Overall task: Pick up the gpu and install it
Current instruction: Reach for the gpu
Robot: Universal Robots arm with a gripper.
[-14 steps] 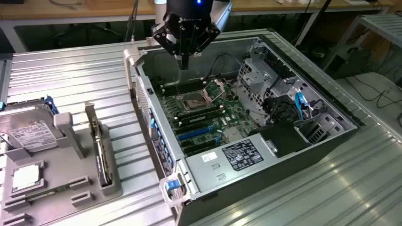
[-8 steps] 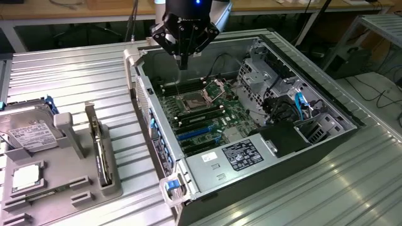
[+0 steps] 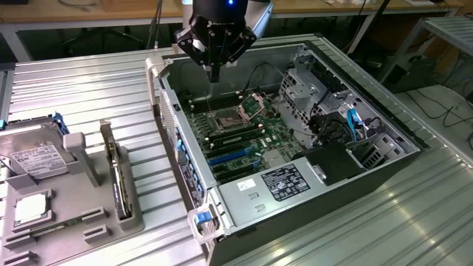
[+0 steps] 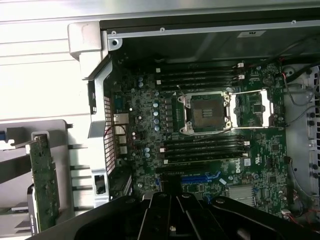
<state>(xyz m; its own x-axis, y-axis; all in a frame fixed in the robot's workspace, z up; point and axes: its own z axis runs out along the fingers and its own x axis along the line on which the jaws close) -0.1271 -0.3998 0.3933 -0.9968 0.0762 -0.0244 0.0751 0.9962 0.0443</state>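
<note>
The gpu [image 3: 118, 180] stands on its edge in a slot of the grey holder [image 3: 70, 221] at the exterior view's left, its silver bracket pointing up. In the wrist view the gpu [image 4: 45, 185] appears as a green board beside the case. My gripper [image 3: 214, 75] hangs over the far end of the open computer case [image 3: 369, 183], above the motherboard [image 3: 244, 138], well away from the gpu. Its fingers [image 4: 160, 215] are shut with nothing between them. Blue expansion slots [image 3: 229, 158] lie on the board nearer the camera.
A silver hard drive [image 3: 33, 152] with a white label and a processor chip [image 3: 31, 208] also rest in the holder. The processor socket [image 4: 205, 112] stands open with its lid flipped aside. Drive cages and cables [image 3: 333, 122] crowd the case's right side.
</note>
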